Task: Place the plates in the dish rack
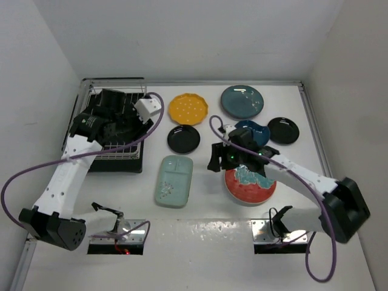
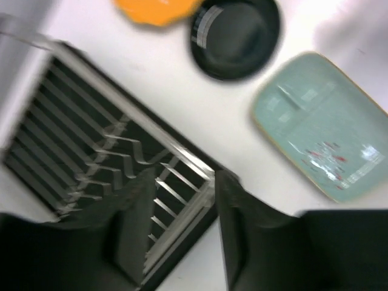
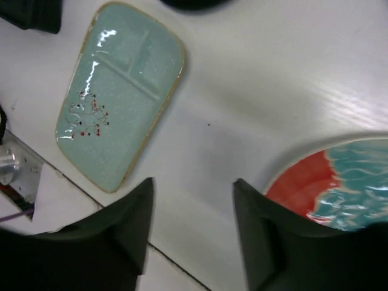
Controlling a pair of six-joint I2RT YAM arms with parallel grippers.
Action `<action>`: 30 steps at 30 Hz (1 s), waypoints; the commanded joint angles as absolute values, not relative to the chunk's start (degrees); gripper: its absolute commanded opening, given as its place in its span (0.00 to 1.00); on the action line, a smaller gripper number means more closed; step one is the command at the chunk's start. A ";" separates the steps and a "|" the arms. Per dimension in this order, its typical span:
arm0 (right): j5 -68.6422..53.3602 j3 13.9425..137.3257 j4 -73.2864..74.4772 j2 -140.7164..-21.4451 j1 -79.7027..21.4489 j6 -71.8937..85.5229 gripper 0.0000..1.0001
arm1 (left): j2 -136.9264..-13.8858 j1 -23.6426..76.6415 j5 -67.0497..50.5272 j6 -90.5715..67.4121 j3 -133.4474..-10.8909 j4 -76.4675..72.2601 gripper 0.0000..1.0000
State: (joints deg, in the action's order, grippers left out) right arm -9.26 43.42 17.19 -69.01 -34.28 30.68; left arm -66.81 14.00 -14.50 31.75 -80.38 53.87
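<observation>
Your R claw (image 3: 193,200) hangs apart, empty, over bench (image 3: 273,79) btw mint tray (image 3: 118,91) & red plate (image 3: 327,188). Shift to the red plate's rim, straddle it, pinch firm. L claw (image 2: 182,194) apart too, above rack (image 2: 73,139) corner; move it off before loading.

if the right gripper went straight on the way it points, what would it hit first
Most likely the bare table: the right gripper aims at the gap between the mint tray and the red plate, though depth is unclear.

No legible text, labels, brands or numbers on anything in view.
</observation>
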 commanded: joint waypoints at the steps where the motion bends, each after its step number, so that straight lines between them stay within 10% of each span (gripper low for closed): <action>1: -8.53 42.10 9.77 -76.17 -38.84 37.60 0.62 | -66.19 15.73 -20.38 28.30 -79.99 62.59 0.52; 8: 2.54 46.14 17.39 -76.31 -33.76 41.57 1.00 | -61.26 15.73 -16.62 29.36 -73.57 59.50 0.76; 22: 0.45 28.75 29.72 -65.30 8.60 38.93 1.00 | -63.98 15.73 -16.00 28.13 -72.51 56.34 0.79; 26: -6.57 24.88 24.88 -68.02 10.54 39.46 0.87 | -63.98 15.73 -16.00 28.12 -73.65 55.81 0.79; 30: -10.89 21.19 19.96 -68.29 11.07 39.90 0.54 | -63.98 15.73 -14.77 28.12 -73.65 55.81 0.79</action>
State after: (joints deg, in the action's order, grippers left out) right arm -4.05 24.27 25.67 -67.46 10.83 38.89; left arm -64.55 15.33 -15.25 28.95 -71.44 57.08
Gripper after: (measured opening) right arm 0.582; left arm 0.793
